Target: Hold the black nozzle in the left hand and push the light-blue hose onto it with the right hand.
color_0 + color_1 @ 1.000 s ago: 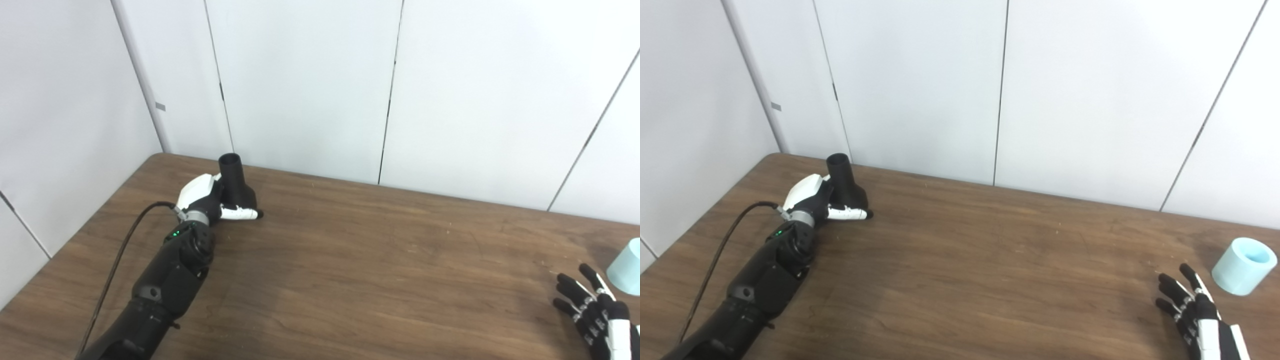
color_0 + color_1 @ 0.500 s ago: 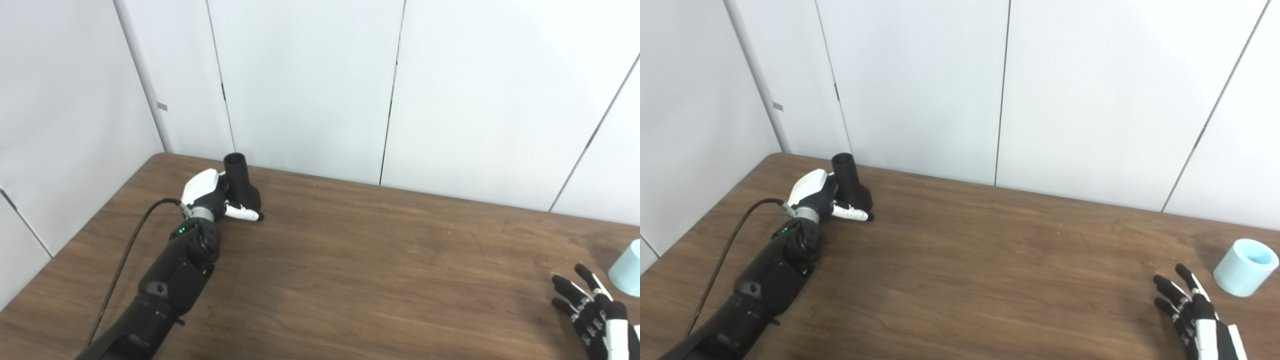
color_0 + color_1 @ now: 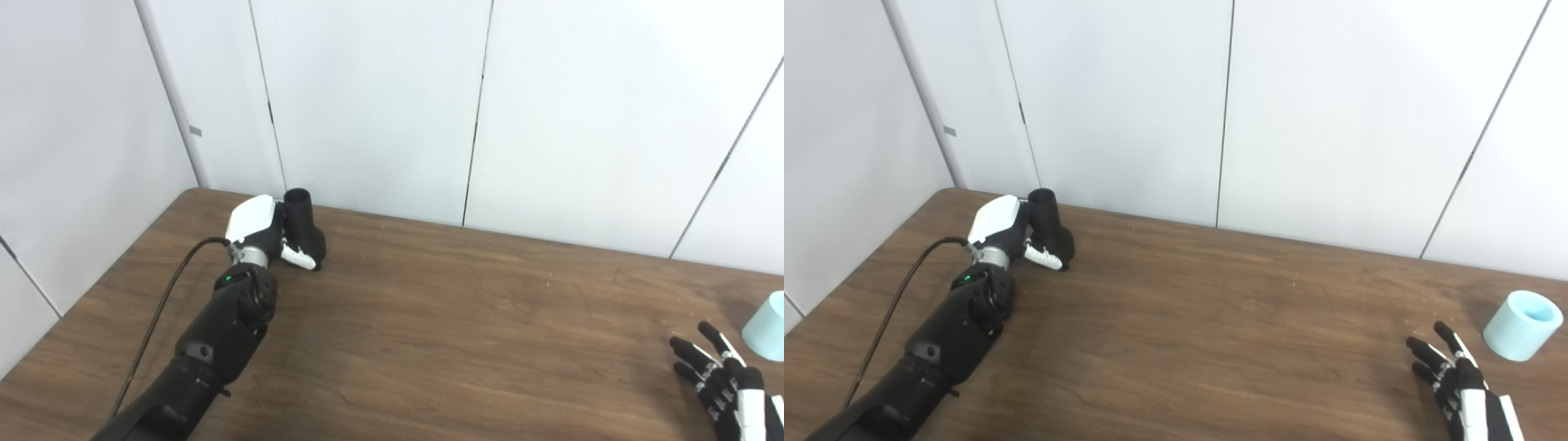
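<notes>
In the upper left of the frame, the left hand (image 3: pixel 1009 236), black with a white back shell, is wrapping its fingers and white-tipped thumb around the flared base of the black plastic funnel-shaped nozzle (image 3: pixel 1051 229), apparently gripping low so the narrow round mouth is pointing up and staying clear to receive the hose. The nozzle is sitting near the far left corner of the brown wood-grain table (image 3: pixel 1213 318), and whether its base is touching the tabletop cannot be told. At the lower right edge, the right hand (image 3: pixel 1461 386), black with white stripes, is hovering with fingers spread and holding nothing, seemingly poised to reach. Just beyond its fingertips, the short light-blue cylindrical hose piece (image 3: pixel 1522 324) is standing upright on the table, its open end facing upward, well apart from the nozzle.
</notes>
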Motion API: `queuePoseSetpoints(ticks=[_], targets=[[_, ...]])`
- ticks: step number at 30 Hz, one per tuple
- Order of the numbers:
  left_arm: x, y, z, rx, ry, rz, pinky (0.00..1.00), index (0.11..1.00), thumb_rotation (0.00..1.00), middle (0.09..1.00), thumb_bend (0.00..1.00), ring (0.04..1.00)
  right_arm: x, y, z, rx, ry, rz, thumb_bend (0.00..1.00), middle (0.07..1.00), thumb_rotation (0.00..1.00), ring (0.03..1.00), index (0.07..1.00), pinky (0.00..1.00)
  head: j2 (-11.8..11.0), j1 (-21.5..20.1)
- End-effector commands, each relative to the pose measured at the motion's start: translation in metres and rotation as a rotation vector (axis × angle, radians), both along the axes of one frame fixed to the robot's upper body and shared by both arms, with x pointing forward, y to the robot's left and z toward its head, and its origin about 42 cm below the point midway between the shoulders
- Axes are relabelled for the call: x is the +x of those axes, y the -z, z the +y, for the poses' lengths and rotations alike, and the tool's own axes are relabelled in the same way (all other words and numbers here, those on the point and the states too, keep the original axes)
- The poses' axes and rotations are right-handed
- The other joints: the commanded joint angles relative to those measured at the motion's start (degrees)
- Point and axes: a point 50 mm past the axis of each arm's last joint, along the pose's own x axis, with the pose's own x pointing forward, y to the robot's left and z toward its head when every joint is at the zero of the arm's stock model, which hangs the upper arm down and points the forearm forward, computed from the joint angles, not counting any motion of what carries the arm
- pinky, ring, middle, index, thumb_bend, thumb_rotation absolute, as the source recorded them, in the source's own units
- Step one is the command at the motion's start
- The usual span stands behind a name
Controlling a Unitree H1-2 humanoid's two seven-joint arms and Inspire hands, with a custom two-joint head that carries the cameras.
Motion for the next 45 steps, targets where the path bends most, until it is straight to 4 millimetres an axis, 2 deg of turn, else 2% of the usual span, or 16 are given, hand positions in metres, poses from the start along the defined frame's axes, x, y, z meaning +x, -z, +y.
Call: queuePoseSetpoints(ticks=[1, 5, 9, 15, 23, 30, 35, 39, 45], targets=[[0.002, -0.012, 0.007, 0.047, -0.004, -0.052, 1.0, 0.466, 0.0, 0.52, 0.52, 0.769, -0.003, 0.008, 0.009, 0.035, -0.005, 0.004, 0.58, 0.79, 1.0, 0.867, 0.922, 0.85, 0.0, 0.0], [-0.002, -0.012, 0.0, 0.028, 0.022, -0.073, 1.0, 0.476, 0.0, 0.505, 0.52, 0.752, -0.004, 0.006, 0.011, 0.038, -0.006, 0.003, 0.58, 0.79, 1.0, 0.873, 0.921, 0.85, 0.2, -0.5], [-0.007, -0.012, -0.009, 0.003, 0.056, -0.093, 1.0, 0.481, 0.0, 0.496, 0.52, 0.782, -0.005, 0.004, 0.015, 0.038, -0.006, 0.004, 0.58, 0.79, 1.0, 0.871, 0.921, 0.84, 0.6, -1.3], [-0.02, -0.02, -0.031, -0.038, 0.143, -0.132, 1.0, 0.492, 0.0, 0.48, 0.52, 0.705, -0.005, 0.001, 0.02, 0.04, -0.004, 0.006, 0.59, 0.784, 1.0, 0.872, 0.921, 0.85, 1.4, -3.2], [-0.036, -0.02, -0.056, -0.063, 0.255, -0.154, 1.0, 0.491, 0.0, 0.481, 0.52, 0.706, -0.006, -0.007, 0.027, 0.037, 0.007, 0.0, 0.58, 0.781, 1.0, 0.873, 0.923, 0.87, 2.1, -4.1], [-0.062, -0.021, -0.087, -0.143, 0.335, -0.152, 1.0, 0.486, 0.0, 0.489, 0.52, 0.708, -0.008, -0.012, 0.031, 0.032, 0.013, 0.0, 0.58, 0.783, 1.0, 0.876, 0.928, 0.87, 3.4, -6.4], [-0.083, -0.01, -0.111, -0.216, 0.412, -0.108, 1.0, 0.484, 0.0, 0.493, 0.52, 0.708, -0.01, -0.019, 0.036, 0.034, 0.012, 0.004, 0.59, 0.782, 1.0, 0.88, 0.925, 0.87, 4.5, -9.2], [-0.088, -0.001, -0.119, -0.235, 0.439, -0.072, 1.0, 0.494, 0.0, 0.477, 0.52, 0.711, -0.011, -0.025, 0.04, 0.035, 0.01, 0.002, 0.58, 0.784, 1.0, 0.884, 0.922, 0.87, 5.3, -10.8], [-0.102, 0.014, -0.146, -0.239, 0.534, 0.013, 1.0, 0.504, 0.0, 0.458, 0.52, 0.711, -0.014, -0.035, 0.045, 0.034, 0.007, -0.012, 0.56, 0.784, 1.0, 0.891, 0.913, 0.89, 6.6, -12.8]])
